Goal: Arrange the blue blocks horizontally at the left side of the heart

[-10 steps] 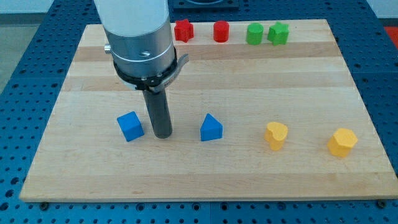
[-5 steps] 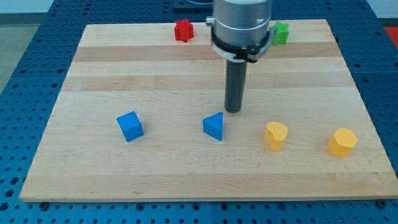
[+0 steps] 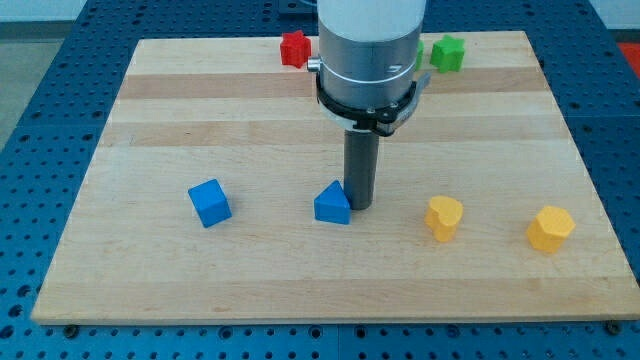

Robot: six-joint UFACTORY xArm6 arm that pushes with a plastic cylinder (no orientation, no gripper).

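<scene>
My tip (image 3: 359,205) touches the right side of the blue triangular block (image 3: 331,204), near the board's middle bottom. The blue cube (image 3: 210,203) lies well to the view's left of it, at about the same height. The yellow heart (image 3: 444,217) sits to the right of my tip, with a small gap between them. The arm's grey body hides part of the board's top edge.
A yellow hexagonal block (image 3: 550,228) lies at the right. A red star block (image 3: 294,48) and a green star block (image 3: 448,52) sit along the top edge of the wooden board (image 3: 150,120); other top-row blocks are hidden behind the arm.
My tip swung from beside the blue cube to the right, then came down-left against the blue triangular block, which shifted slightly left.
</scene>
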